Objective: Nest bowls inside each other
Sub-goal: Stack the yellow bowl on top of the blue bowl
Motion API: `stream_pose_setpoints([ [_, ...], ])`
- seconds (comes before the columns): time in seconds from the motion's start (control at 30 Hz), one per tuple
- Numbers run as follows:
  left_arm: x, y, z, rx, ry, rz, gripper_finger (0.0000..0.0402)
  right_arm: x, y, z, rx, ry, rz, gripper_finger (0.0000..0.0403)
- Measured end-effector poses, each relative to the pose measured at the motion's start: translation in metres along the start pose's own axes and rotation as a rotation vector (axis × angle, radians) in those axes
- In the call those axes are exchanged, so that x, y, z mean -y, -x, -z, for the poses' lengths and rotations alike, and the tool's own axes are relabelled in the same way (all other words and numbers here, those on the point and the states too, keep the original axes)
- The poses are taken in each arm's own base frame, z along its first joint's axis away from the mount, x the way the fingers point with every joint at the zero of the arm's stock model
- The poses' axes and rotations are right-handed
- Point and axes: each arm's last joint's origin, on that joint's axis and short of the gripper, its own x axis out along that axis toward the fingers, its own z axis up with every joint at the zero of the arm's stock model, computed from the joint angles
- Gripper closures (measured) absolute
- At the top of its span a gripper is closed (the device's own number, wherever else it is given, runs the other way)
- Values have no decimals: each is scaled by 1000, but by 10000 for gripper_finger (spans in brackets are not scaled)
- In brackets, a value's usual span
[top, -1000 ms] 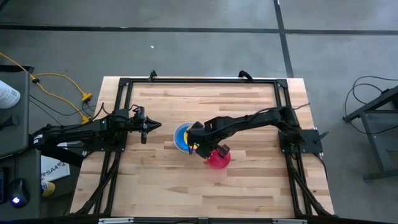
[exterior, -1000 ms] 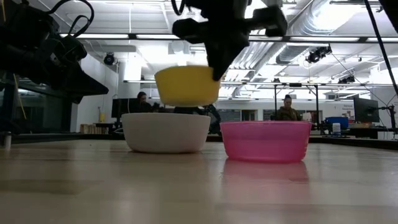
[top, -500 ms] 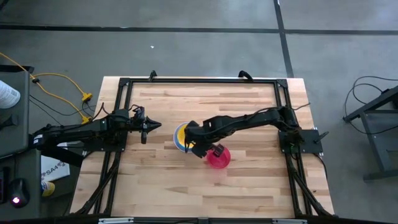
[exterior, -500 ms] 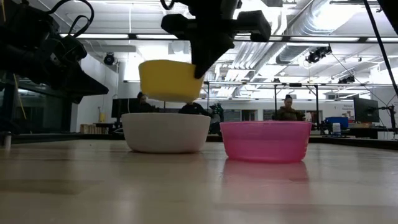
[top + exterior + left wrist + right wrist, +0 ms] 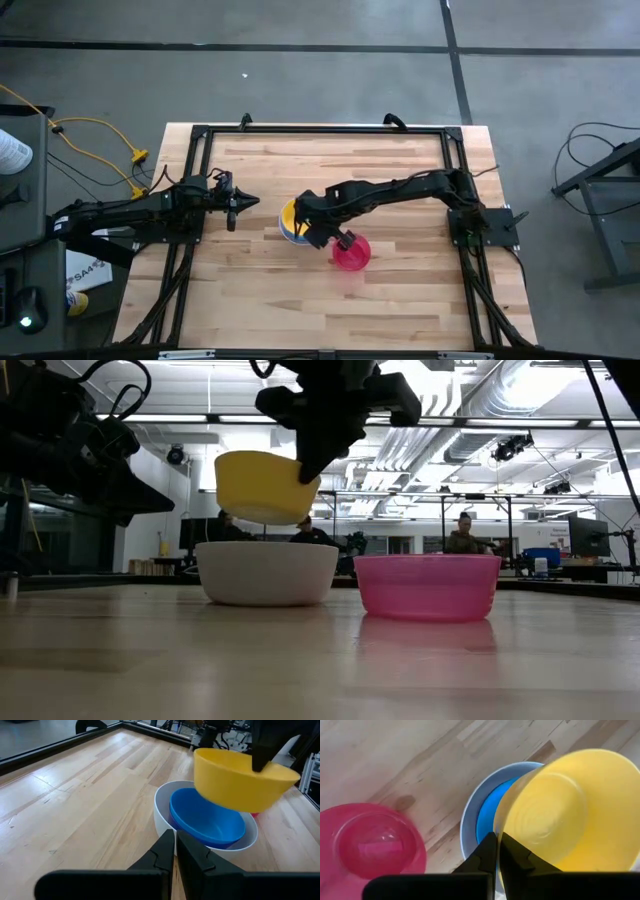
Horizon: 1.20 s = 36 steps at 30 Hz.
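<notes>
My right gripper [image 5: 497, 837] is shut on a yellow bowl [image 5: 262, 485], which hangs above a white bowl [image 5: 267, 572]. A blue bowl [image 5: 205, 820] sits nested inside the white bowl [image 5: 162, 815], which stands on the table by its base. To the right of it, a red bowl [image 5: 427, 585] stands on the table with nothing in it. My left gripper [image 5: 175, 832] waits shut toward the table's left [image 5: 248, 203], pointing at the bowls and touching nothing. My right gripper pinches the yellow bowl's rim [image 5: 501, 827] on the side toward the red bowl, with one finger [image 5: 512, 852] inside the bowl and the other outside. The fingers come slanting down from above. The bowl is lifted clear and tilted, mouth up, over the white bowl.
The wooden table top [image 5: 400, 160] has bare room behind and in front of the bowls. A black frame rail [image 5: 320, 128] runs along its far edge. People sit in the room beyond the table [image 5: 462, 535].
My right gripper has carried the yellow bowl toward the table's left, from above the white bowl's right side to more squarely above it. The wrist has tipped, and the bowl now sits more tilted.
</notes>
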Motion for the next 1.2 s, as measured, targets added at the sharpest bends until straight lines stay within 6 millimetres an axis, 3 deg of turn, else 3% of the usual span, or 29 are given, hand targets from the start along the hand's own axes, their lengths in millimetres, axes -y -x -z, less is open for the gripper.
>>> stream_pose_setpoints([
  [0.27, 0, 0, 0, 0, 0, 0, 382, 2, -18, 3, -11, -16, -34, 399],
  [0.7, 0, 0, 0, -3, 0, -1, 382, 8, -21, 7, 35, -83, -69, 399],
  [0.97, 0, 0, 0, -3, 0, -1, 382, 9, -43, 13, 2, -123, -118, 399],
  [1.2, 0, 0, 0, -3, 0, -1, 382, 10, -45, 13, 13, -121, -117, 399],
])
